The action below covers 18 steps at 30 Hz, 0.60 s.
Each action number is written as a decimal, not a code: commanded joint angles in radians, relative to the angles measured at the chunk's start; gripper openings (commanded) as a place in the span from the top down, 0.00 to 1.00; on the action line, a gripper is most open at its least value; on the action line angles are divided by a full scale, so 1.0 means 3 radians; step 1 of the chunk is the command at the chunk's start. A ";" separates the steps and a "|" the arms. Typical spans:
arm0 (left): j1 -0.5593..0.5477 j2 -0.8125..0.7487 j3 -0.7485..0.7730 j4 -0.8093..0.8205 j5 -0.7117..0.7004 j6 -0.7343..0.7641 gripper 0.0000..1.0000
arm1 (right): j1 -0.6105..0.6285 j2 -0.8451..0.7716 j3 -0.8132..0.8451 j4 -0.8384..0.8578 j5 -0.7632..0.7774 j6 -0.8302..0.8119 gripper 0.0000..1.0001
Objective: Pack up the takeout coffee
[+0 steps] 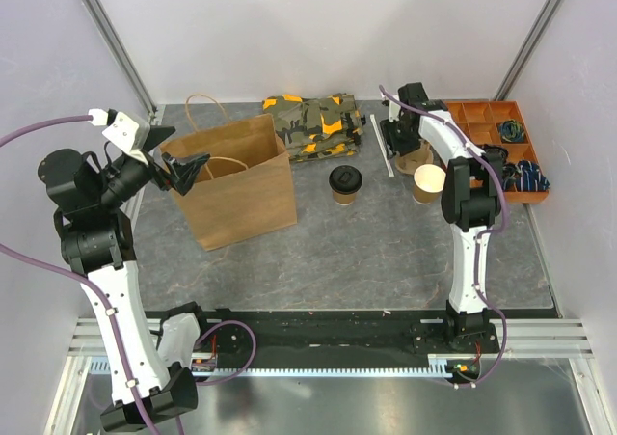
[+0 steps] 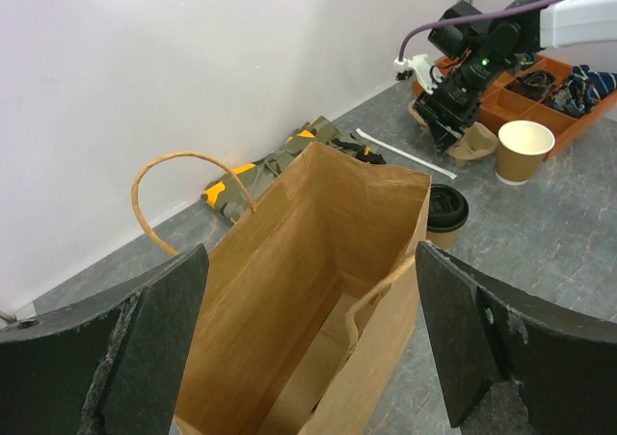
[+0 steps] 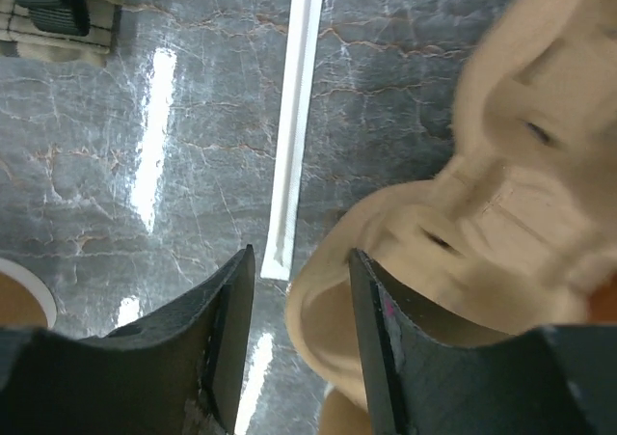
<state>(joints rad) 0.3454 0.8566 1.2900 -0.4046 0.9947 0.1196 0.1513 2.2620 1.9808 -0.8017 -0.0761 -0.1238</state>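
Grey tabletop [image 1: 386, 252] is carrying an open paper bag [image 1: 236, 189] and the takeout coffee [image 1: 345, 183]. Left gripper [image 1: 188, 172] is gaping over the paper bag, right gripper [image 3: 301, 261] beside the pulp carrier [image 3: 482, 213].

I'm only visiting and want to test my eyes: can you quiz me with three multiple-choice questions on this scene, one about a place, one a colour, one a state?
1. Where does the takeout coffee stand?
A) on the table, between the paper bag and the lidless cup
B) inside the bag
C) on the floor

2. What colour is its lid?
A) white
B) orange
C) black

3. How is the paper bag?
A) lying flat
B) upright, mouth open
C) upright, folded shut

Answers: 1 A, the top view shows it between them. 2 C, it shows black from above. 3 B, the left wrist camera looks down into it.
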 commanded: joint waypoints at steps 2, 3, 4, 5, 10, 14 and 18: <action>-0.0001 -0.0023 -0.0035 0.0172 -0.0038 -0.0128 0.04 | -0.0003 0.0068 -0.0078 0.0172 0.0008 0.0182 0.49; 0.0004 -0.0023 -0.0035 0.0178 -0.0048 -0.0128 0.04 | 0.0002 0.0074 -0.0088 0.0182 0.0013 0.0188 0.49; 0.0004 -0.0023 -0.0046 0.0183 -0.0048 -0.0133 0.04 | 0.0002 0.0069 -0.0109 0.0192 0.0013 0.0193 0.51; 0.0004 -0.0023 -0.0051 0.0188 -0.0048 -0.0133 0.04 | -0.0003 0.0074 -0.0119 0.0197 0.0013 0.0193 0.53; 0.0004 -0.0018 -0.0046 0.0208 -0.0048 -0.0143 0.04 | 0.0002 0.0008 -0.0114 0.0233 0.0059 0.0203 0.57; 0.0004 -0.0028 -0.0056 0.0224 -0.0033 -0.0148 0.04 | 0.0002 -0.0115 -0.0155 0.0284 0.0207 0.0208 0.56; 0.0004 -0.0038 -0.0076 0.0239 -0.0018 -0.0153 0.04 | 0.0007 -0.0263 -0.0272 0.0356 0.0335 0.0228 0.52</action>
<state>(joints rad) 0.3454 0.8551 1.2751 -0.3790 0.9932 0.1081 0.1520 2.2688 1.9270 -0.7319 -0.0376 -0.0738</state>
